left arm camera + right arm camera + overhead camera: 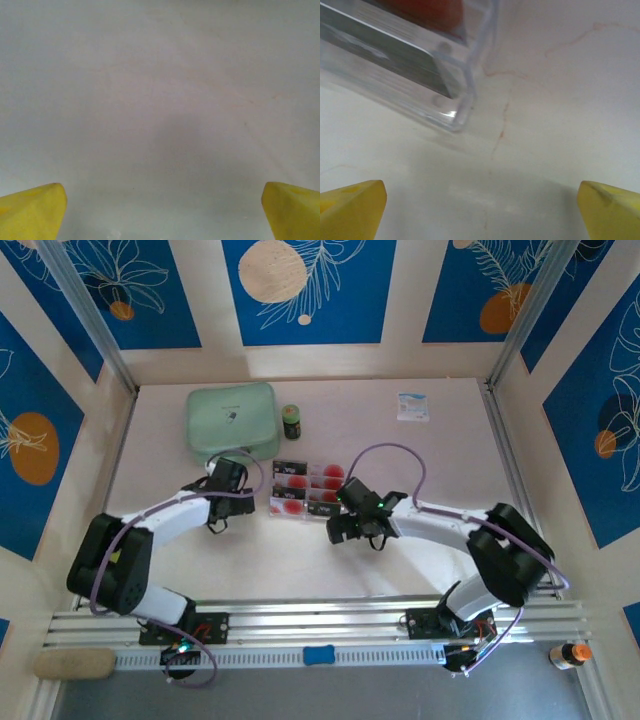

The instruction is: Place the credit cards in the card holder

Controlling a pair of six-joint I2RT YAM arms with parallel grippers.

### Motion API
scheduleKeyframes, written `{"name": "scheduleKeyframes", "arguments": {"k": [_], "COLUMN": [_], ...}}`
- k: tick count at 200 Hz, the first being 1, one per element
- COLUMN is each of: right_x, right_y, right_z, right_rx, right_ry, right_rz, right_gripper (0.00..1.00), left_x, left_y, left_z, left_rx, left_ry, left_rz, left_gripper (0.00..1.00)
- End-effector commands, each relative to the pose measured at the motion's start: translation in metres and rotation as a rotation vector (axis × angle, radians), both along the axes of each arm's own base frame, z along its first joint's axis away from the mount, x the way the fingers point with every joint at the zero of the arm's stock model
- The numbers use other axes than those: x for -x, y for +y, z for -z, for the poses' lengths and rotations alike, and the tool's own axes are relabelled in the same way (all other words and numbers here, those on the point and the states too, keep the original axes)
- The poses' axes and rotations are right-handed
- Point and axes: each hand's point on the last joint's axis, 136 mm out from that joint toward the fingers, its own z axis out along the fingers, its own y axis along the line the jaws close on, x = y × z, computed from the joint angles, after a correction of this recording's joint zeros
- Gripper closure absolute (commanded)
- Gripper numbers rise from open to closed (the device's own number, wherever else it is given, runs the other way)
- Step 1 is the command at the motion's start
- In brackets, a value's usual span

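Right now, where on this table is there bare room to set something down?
Free: right side, between the small white packet and the right arm; the near strip between both arms. Crowded: centre, where the clear plastic tray of red-circled cards sits between left gripper and right gripper.

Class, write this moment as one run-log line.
left gripper open | right gripper open near clear tray corner | credit cards in tray

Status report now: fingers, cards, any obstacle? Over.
Left fingers open, empty, over table. Right fingers open, empty, facing clear tray corner. Credit cards lying in tray, untouched. No obstacle seen.
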Motion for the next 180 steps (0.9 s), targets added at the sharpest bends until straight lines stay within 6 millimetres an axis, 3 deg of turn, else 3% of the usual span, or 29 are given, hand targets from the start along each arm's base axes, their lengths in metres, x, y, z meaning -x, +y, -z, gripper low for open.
{"name": "scheduleKeyframes", "arguments": {"k": [1,53,106,180], "right_x": [-0.021,-0.040,-0.058,-0.081], "right_y": [-0.004,-0.016,-0.047,-0.079], "right_z": [-0.009,-0.007,-0.001,-0.001], "right_rx": [0.068,0.087,0.093,0.082], "right_ry": [-0.073,-0.090,-0.064,-0.027], "right_rz": [0.065,0.130,0.259,0.411], "right_gripper": [0.02,0.02,0.02,0.03], "left_x": [-0.013,-0.026,-0.040,-0.073], "left_y": [-0.006,-0.031,-0.056,-0.116], "left_z": [-0.006,-0.004,0.000,-0.005], "left_rx": [-0.023,-0.023,-0.020,0.001], "left_ry": [-0.019,-0.018,-0.013,-0.035], "left_rz": [-0.001,0.051,0.101,0.197], "left_gripper": [0.00,0.00,0.00,0.00]}}
